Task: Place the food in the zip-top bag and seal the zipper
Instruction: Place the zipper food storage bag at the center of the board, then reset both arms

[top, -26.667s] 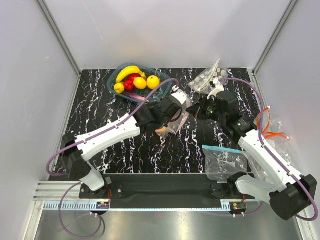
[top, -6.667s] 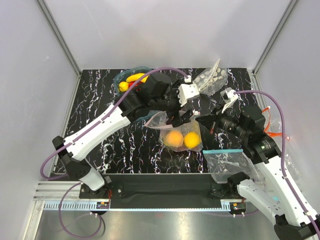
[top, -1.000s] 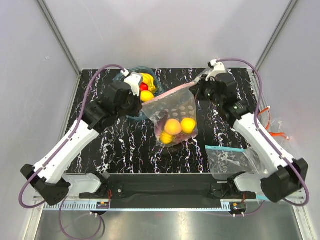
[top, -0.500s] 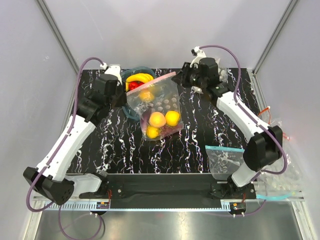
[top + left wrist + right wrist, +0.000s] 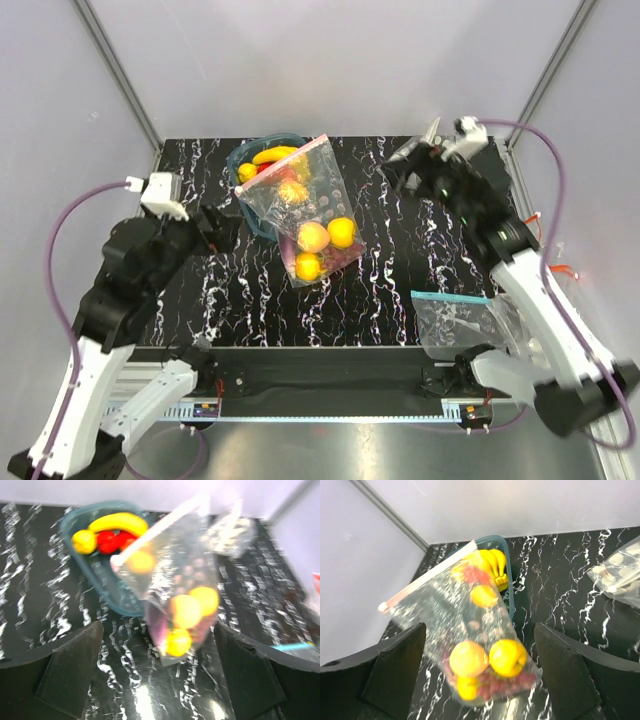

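"How far along am I?"

"You've got several fruits [image 5: 313, 236] in the bag [image 5: 318, 200], lying toward the far edge, its mouth propped on the bowl [image 5: 262, 141]. A banana [image 5: 272, 155] remains there. I can't tell if the zipper [image 5: 283, 168] is sealed."

"What changed?"

"Half a second ago you held the mouth's ends. Now your left gripper [image 5: 222, 226] and right gripper [image 5: 398, 178] are spread, empty, backed off."

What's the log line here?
left gripper open | right gripper open | zip-top bag unheld, leaning on container, fruit inside | zipper looks shut, unconfirmed | banana in container
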Motion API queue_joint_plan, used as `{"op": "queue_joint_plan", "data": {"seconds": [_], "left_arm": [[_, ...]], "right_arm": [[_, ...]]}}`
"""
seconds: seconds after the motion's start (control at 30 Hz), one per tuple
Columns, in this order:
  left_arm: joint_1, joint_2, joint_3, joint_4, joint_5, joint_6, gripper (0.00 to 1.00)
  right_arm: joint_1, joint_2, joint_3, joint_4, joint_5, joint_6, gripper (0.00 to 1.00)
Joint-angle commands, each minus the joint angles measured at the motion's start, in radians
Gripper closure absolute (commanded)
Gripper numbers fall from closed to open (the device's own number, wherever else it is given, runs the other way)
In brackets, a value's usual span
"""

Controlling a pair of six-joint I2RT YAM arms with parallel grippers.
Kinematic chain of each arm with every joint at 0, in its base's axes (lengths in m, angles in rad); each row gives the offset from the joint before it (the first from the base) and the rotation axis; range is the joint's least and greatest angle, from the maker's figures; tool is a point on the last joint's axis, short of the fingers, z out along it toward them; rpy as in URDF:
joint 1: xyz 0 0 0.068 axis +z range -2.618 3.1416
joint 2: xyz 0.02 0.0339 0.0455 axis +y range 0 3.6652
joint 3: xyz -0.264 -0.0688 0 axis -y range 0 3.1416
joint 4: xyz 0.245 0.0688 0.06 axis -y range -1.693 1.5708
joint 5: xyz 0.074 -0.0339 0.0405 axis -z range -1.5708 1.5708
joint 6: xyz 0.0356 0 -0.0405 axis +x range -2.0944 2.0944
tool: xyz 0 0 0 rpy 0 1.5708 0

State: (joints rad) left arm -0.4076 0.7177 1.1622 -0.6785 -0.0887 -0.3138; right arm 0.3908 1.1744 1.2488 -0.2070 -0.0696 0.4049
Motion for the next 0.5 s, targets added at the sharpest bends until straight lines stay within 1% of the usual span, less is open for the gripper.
{"op": "queue_joint_plan", "data": {"seconds": [0.0,0.03,0.1,0.13,0.17,0.23,0.27,0.37,0.47], "left_arm": [[-0.004,-0.047,-0.009,-0.027,0.141,0.030,0.01],[-0.004,-0.079,-0.019,-0.061,0.141,0.054,0.01],[-0.002,-0.118,-0.053,-0.076,0.138,0.079,0.01],[-0.003,-0.164,-0.077,-0.070,0.133,0.084,0.01],[-0.002,-0.187,-0.135,-0.066,0.132,0.082,0.01],[-0.004,-0.256,-0.189,-0.037,0.144,0.081,0.01],[-0.002,-0.277,-0.240,-0.024,0.156,0.079,0.01],[-0.004,-0.337,-0.306,0.019,0.173,0.085,0.01],[-0.002,-0.374,-0.378,0.049,0.167,0.091,0.01]], "right_arm": [[0.002,-0.204,-0.127,-0.086,0.040,-0.009,0.04],[0.002,-0.294,-0.187,-0.106,0.045,-0.005,0.04],[0.002,-0.381,-0.235,-0.170,0.062,-0.003,0.04],[0.002,-0.422,-0.277,-0.190,0.063,0.003,0.04],[0.002,-0.503,-0.296,-0.207,0.063,0.006,0.04],[0.002,-0.573,-0.334,-0.259,0.096,0.012,0.04],[0.002,-0.635,-0.347,-0.276,0.105,0.014,0.04],[0.002,-0.731,-0.385,-0.324,0.126,0.023,0.03],[0.002,-0.775,-0.403,-0.379,0.132,0.023,0.03]]}}
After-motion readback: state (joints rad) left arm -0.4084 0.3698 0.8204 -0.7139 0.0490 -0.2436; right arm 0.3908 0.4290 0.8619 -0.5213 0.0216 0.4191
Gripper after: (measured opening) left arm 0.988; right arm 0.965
